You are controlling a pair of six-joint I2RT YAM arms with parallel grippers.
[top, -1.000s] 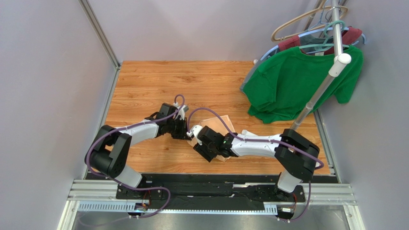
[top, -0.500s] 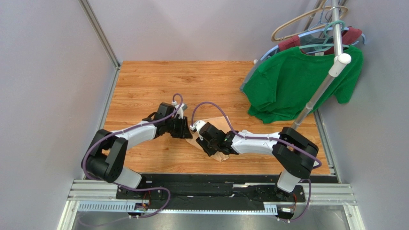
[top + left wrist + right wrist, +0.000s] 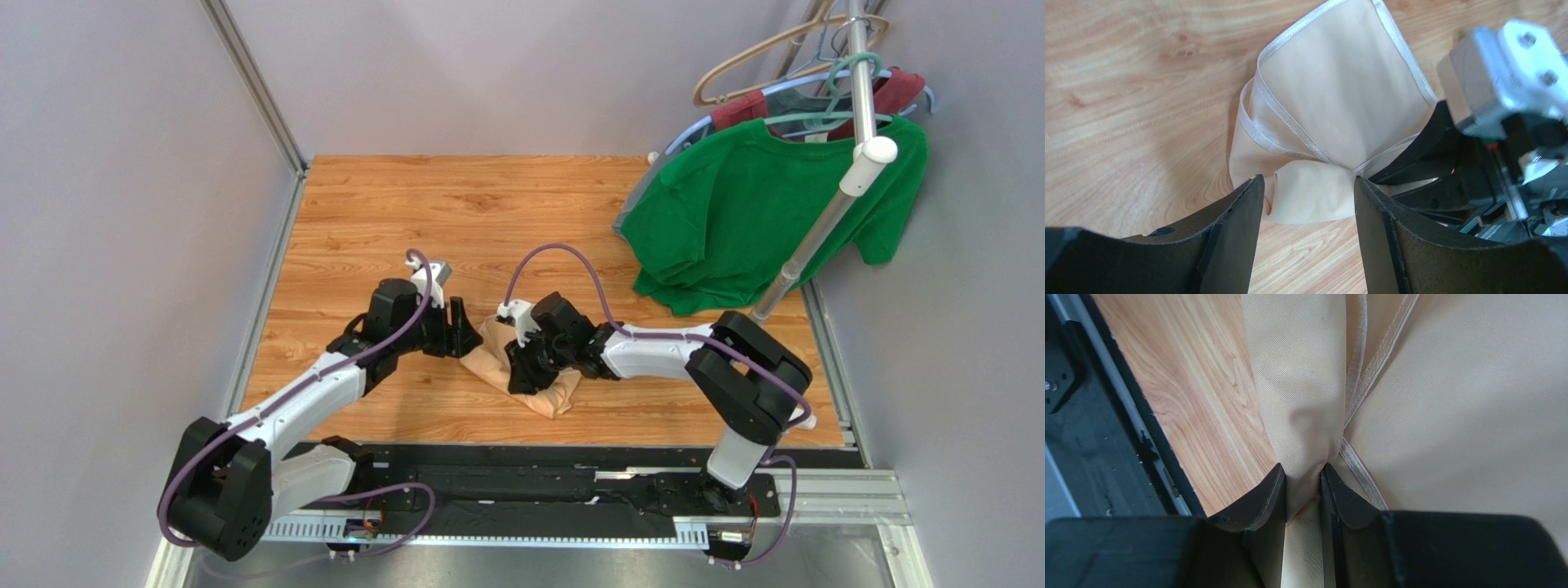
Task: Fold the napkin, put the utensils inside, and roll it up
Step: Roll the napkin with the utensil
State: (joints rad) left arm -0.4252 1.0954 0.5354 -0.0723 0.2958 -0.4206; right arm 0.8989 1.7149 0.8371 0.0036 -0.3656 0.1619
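Observation:
The peach-tan napkin (image 3: 550, 392) lies bunched and folded at the middle of the wooden table. In the left wrist view its hemmed layers (image 3: 1339, 104) fan out above a rolled end. My left gripper (image 3: 463, 333) stands open just left of that end; nothing is pinched between its fingertips (image 3: 1308, 184), and the roll lies just beyond them. My right gripper (image 3: 520, 363) is over the napkin, shut on a ridge of the cloth (image 3: 1303, 404), which is squeezed between its fingers (image 3: 1303, 473). The utensils are hidden in every view.
A green T-shirt (image 3: 748, 214) hangs on hangers from a white rack pole (image 3: 819, 227) at the back right. The black front rail (image 3: 540, 472) runs along the near edge. Grey walls close in the left and the back.
My left gripper has opened and drawn back to the left off the napkin, rising higher. The right gripper has closed on the cloth and shifted slightly.

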